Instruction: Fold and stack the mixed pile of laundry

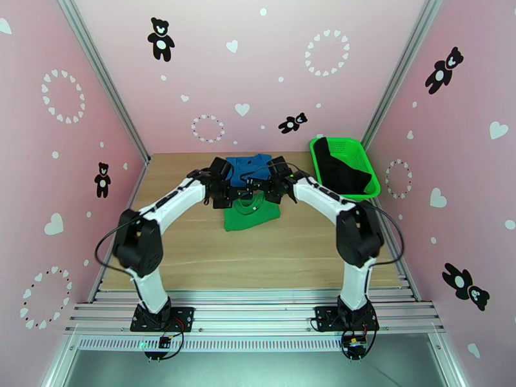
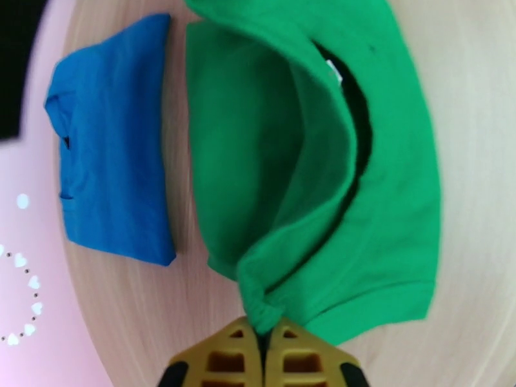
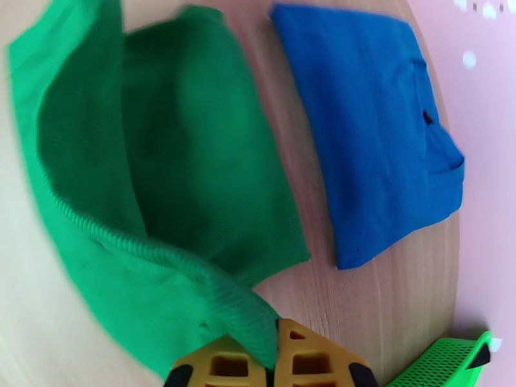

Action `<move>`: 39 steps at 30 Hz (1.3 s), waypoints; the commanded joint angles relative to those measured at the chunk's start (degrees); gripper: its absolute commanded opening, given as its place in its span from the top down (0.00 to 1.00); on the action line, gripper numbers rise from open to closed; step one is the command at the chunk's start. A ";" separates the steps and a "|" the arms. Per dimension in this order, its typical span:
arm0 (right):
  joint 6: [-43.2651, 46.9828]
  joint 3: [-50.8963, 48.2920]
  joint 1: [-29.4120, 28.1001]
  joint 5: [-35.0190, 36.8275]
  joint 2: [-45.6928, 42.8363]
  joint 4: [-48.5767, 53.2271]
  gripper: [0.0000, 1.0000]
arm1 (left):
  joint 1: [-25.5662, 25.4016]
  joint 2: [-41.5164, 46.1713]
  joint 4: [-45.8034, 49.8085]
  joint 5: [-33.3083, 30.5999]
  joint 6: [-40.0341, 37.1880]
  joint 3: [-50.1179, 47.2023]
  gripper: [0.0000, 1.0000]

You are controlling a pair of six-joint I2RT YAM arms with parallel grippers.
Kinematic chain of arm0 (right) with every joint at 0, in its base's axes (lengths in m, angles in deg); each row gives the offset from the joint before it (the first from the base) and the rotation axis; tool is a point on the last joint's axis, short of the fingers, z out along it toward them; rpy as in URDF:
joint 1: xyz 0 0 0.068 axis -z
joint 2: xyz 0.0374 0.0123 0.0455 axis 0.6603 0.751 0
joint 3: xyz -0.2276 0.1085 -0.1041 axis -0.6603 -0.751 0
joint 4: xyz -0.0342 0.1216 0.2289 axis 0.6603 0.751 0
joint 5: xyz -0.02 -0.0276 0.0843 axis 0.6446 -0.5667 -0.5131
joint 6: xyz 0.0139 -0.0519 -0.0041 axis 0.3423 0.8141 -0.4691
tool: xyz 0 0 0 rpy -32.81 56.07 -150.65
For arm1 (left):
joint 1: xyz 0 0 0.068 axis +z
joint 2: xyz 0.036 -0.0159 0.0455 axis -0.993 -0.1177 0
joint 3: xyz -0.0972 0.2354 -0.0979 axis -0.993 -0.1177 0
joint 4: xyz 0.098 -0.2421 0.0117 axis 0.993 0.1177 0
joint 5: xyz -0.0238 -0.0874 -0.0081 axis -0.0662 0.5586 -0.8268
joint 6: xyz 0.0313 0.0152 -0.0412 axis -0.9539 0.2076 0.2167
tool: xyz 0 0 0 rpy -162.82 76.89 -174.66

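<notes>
1. Two arms meet over the middle of the tabletop [image 1: 193,253] in the top view. The left arm [image 1: 174,201] and right arm [image 1: 322,198] are wrist to wrist above the green shirt [image 1: 253,215], which lies just in front of the folded blue T-shirt [image 1: 248,166]. You risk knocking the wrists together if either swings inward. The black garment [image 1: 345,172] sits in the mesh basket [image 1: 335,140] at the right rear, and the basket wall will likely hinder a grab.
2. Left wrist view: the left jaws are pressed together on a small twisted bunch at the edge of the green shirt [image 2: 387,188]. So little cloth could slip out if you pull hard, and the fold would land crooked. The blue T-shirt [image 2: 116,143] lies just beside it, so a drag that way would rumple it.
3. Right wrist view: the right jaws pinch a ribbed edge of the green shirt [image 3: 193,156]. If you move them out of step with the left, the cloth will twist. The blue T-shirt [image 3: 367,124] is near, and a corner of the mesh basket [image 3: 451,362] lies off to the side.
</notes>
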 commanded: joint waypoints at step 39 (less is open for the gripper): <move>-59.50 -9.33 8.22 -10.82 -7.11 5.94 0.14 | 3.37 16.83 -23.97 13.56 84.44 -26.35 0.01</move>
